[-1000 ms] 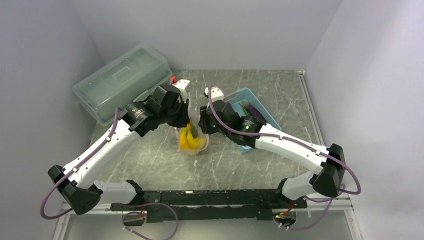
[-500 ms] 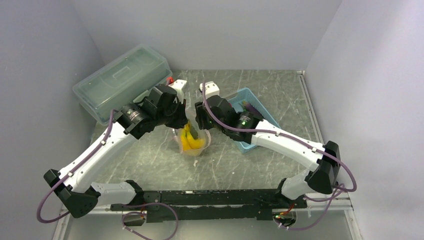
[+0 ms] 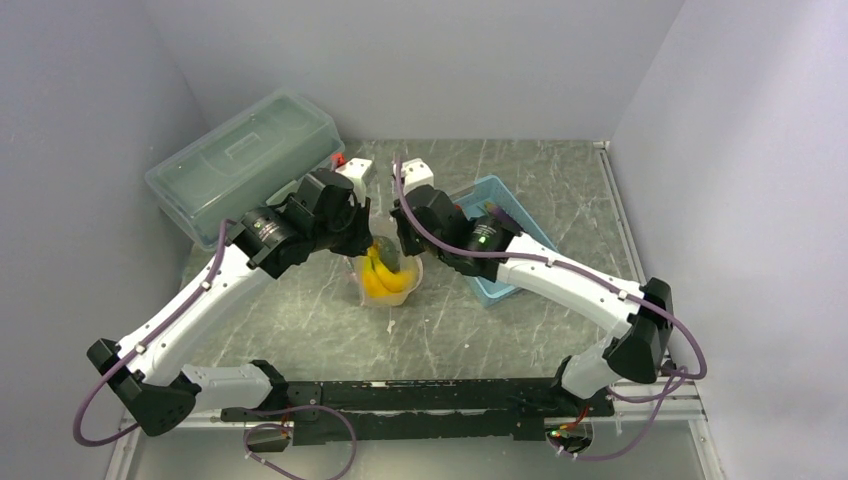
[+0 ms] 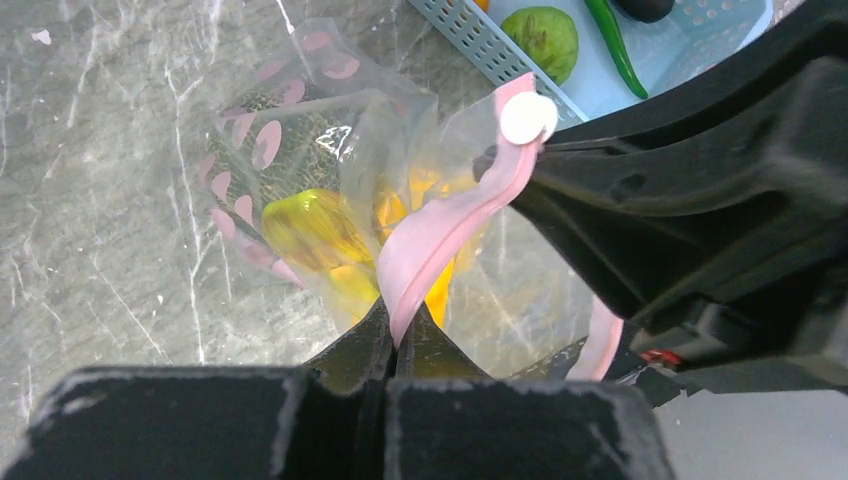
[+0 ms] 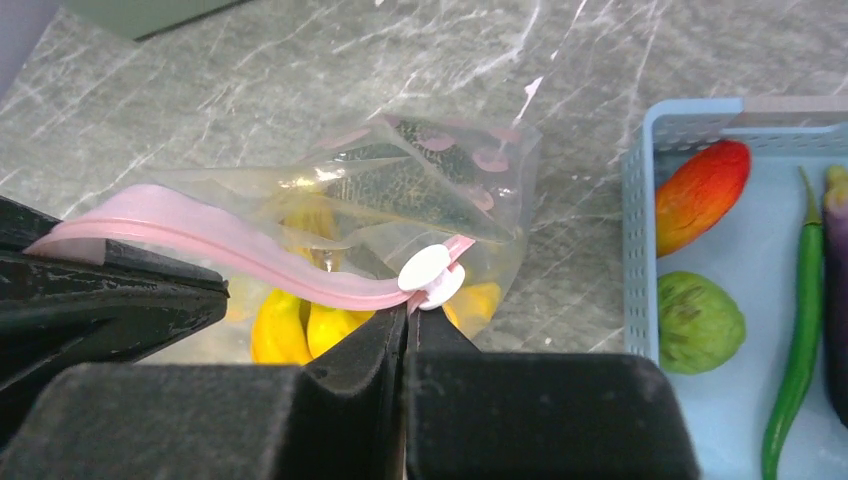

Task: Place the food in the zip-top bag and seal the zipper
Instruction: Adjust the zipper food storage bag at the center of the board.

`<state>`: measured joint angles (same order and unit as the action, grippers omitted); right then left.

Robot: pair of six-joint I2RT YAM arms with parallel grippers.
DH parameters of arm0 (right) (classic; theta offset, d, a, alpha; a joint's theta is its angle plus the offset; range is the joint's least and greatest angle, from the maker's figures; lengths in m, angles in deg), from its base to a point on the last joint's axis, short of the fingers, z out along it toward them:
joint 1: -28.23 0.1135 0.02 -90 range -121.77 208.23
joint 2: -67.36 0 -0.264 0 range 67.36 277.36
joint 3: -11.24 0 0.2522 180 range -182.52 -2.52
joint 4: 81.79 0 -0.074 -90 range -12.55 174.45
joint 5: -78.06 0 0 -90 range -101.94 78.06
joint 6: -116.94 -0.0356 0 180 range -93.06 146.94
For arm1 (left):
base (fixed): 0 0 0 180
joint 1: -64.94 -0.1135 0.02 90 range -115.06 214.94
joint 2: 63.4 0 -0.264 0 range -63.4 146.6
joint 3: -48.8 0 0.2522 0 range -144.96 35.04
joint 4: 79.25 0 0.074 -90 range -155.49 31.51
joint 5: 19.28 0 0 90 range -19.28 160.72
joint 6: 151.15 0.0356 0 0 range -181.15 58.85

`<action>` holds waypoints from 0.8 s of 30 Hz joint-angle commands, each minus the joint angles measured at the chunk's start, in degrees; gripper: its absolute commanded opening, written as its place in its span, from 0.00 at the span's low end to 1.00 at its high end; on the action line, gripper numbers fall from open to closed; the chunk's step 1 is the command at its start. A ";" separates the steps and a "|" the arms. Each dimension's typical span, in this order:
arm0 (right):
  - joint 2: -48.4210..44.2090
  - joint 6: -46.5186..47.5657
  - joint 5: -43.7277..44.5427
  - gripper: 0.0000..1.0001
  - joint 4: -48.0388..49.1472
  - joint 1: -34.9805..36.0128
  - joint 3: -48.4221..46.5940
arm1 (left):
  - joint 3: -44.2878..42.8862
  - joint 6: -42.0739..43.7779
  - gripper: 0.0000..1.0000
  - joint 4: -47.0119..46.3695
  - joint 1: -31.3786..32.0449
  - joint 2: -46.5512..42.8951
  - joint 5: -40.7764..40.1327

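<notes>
Sealing looks best done with the left gripper (image 4: 392, 345) anchoring the pink zipper (image 4: 440, 235) taut while the right gripper (image 5: 408, 318) draws the white slider (image 5: 425, 270) straight along it, without twisting. The left is clenched on the strip's end and the right is pinched shut on the strip at the slider. The zip-top bag (image 4: 300, 130), bananas (image 4: 315, 225) inside, sits just left of the light-blue basket (image 5: 632, 250).

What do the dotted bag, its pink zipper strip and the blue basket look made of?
Clear pink-dotted zip-top bag: thin glossy plastic film; it creases, glints, shows yellow bananas through. Pink zipper strip: thicker, opaque, matte flexible plastic; it curves smoothly. Light-blue slatted basket: probably rigid moulded plastic, with evenly slotted walls.
</notes>
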<state>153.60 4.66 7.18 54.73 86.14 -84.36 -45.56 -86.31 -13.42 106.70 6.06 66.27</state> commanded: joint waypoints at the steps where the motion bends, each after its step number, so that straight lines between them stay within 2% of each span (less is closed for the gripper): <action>1: -4.65 3.21 4.49 0.00 1.67 0.14 -4.12 | -0.94 -0.64 0.00 -0.41 0.17 -1.97 -2.41; 9: -10.19 9.76 14.24 0.00 13.11 1.41 1.85 | -2.30 -0.67 0.00 2.68 0.22 -1.93 -6.94; 12: -9.57 11.99 16.42 0.00 14.84 1.41 2.96 | -2.84 -0.60 0.00 3.33 0.17 -2.04 -8.54; 24: -4.24 13.91 13.43 0.00 19.89 1.33 1.98 | -4.47 0.27 0.00 3.93 0.18 -3.05 -13.90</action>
<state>149.01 16.40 17.58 68.37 88.41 -81.22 -47.27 -86.27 -11.54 107.29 5.36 57.09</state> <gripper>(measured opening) 0.015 0.009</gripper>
